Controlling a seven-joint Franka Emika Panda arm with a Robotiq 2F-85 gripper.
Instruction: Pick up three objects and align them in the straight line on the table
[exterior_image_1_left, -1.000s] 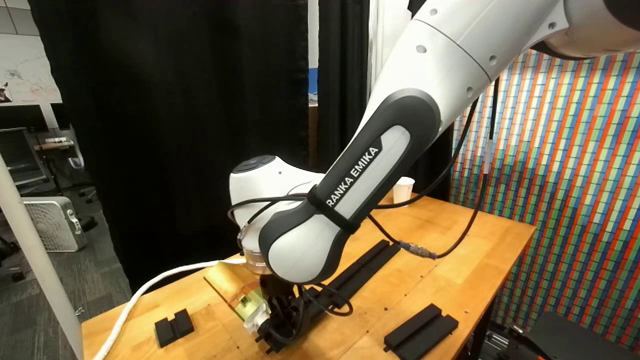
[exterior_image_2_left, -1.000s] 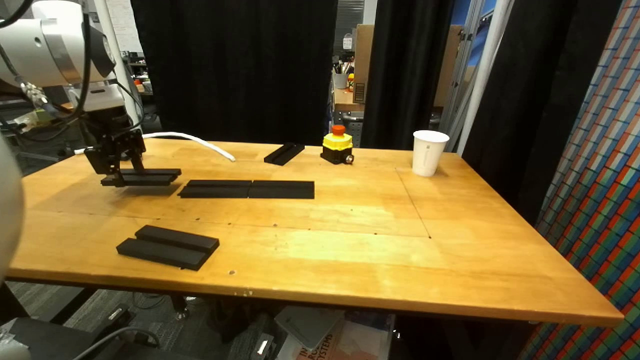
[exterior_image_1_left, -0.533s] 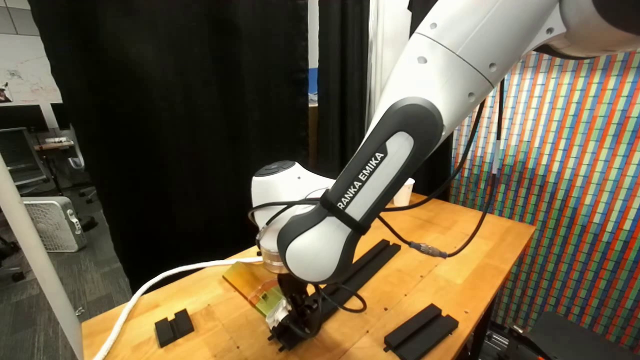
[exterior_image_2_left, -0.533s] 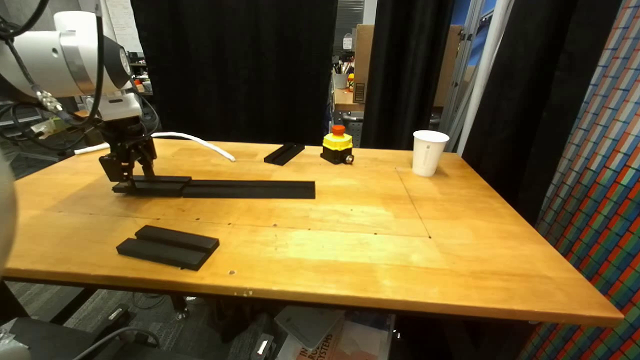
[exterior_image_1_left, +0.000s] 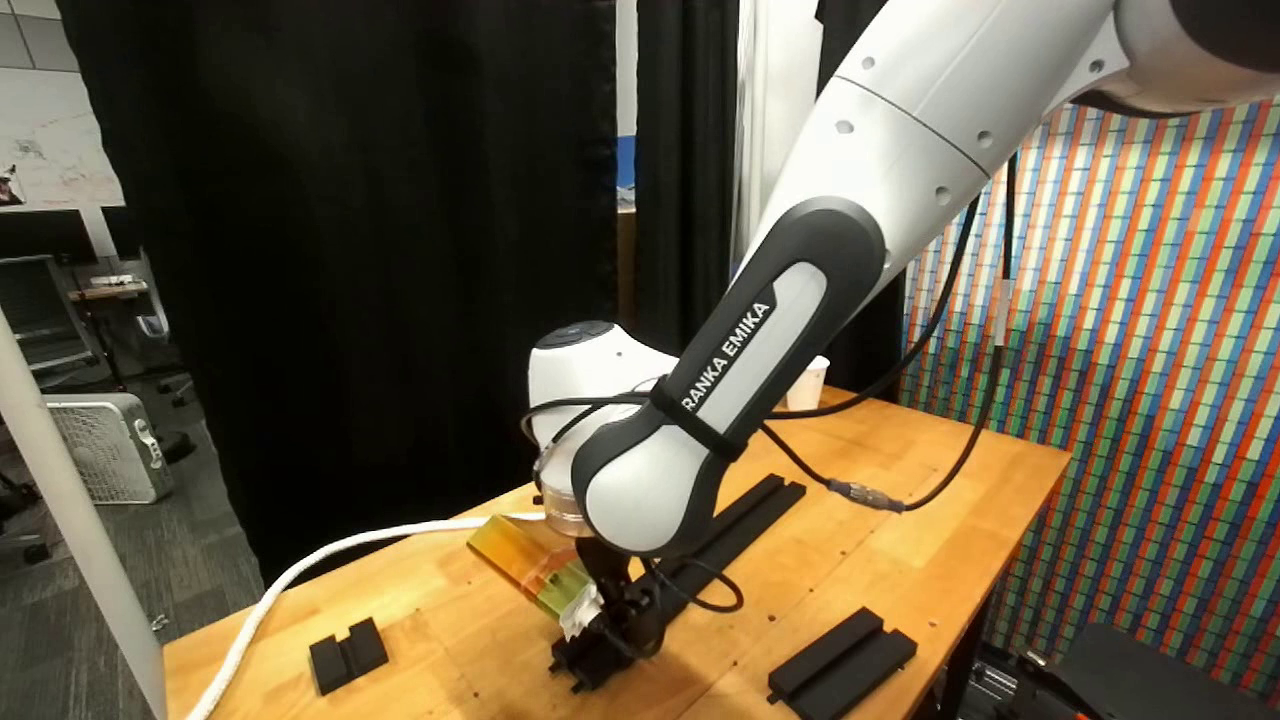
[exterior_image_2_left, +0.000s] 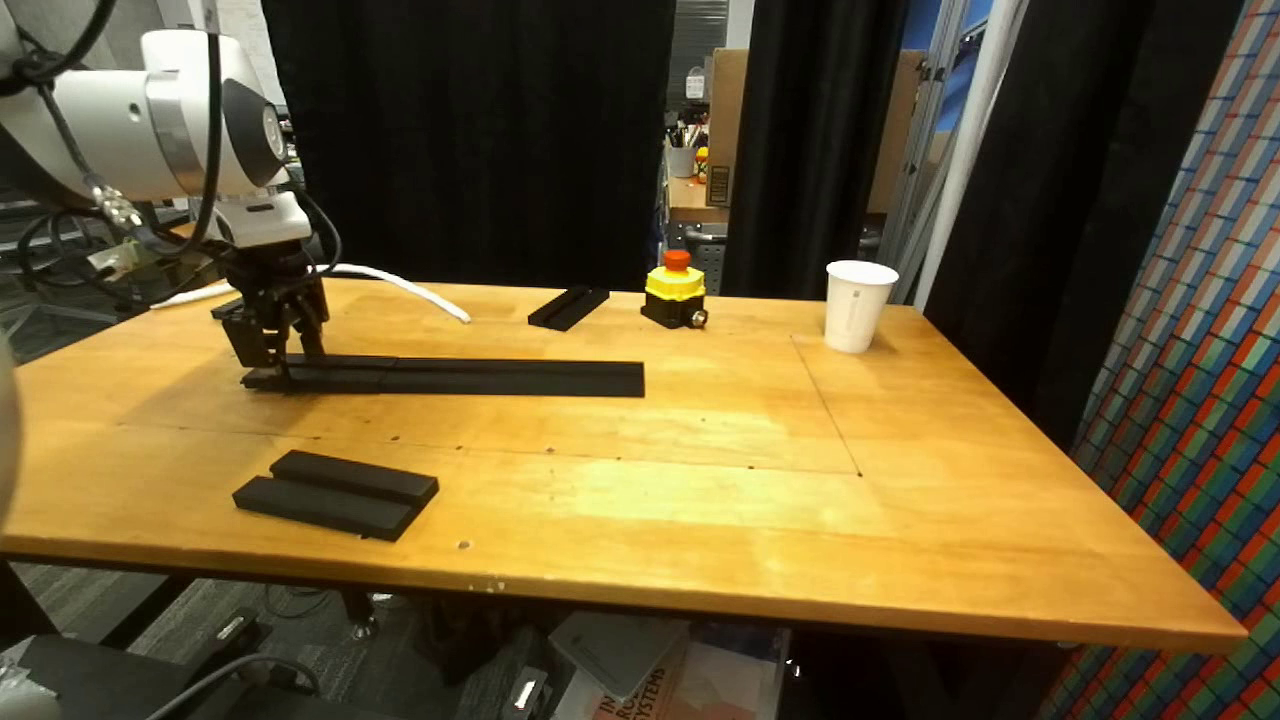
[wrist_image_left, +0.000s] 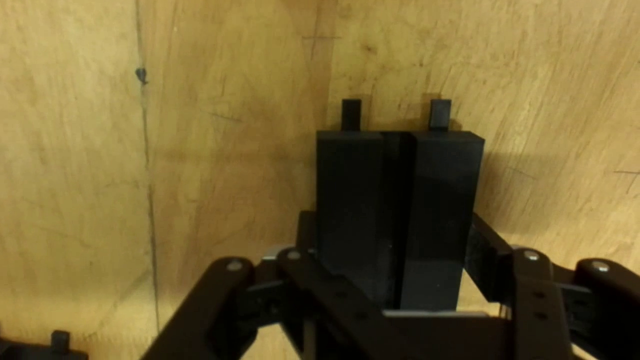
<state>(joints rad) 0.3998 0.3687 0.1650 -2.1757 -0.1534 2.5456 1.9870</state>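
Note:
My gripper (exterior_image_2_left: 298, 362) is shut on a slim black bar (exterior_image_2_left: 345, 376), with one finger against each long side. The held bar (wrist_image_left: 360, 200) also shows in the wrist view, its end with two small pegs pointing away from the fingers. It lies low at the table (exterior_image_2_left: 700, 530), its far end meeting the middle black bar (exterior_image_2_left: 450, 377). Beyond that lies another black bar (exterior_image_2_left: 590, 379); the three form one straight row. The seam between the two free bars is hard to see. The arm partly covers the row (exterior_image_1_left: 740, 525) in an exterior view.
A wider black block (exterior_image_2_left: 335, 495) lies near the table's front edge. A small stubby black block (exterior_image_2_left: 568, 308), a yellow and red emergency button (exterior_image_2_left: 676, 290) and a paper cup (exterior_image_2_left: 858, 310) stand towards the back. A white hose (exterior_image_1_left: 350, 545) crosses the table's edge.
The gripper has lowered the held bar and moved it along the row until it meets the middle bar. The two free bars have shifted slightly, away from the gripper.

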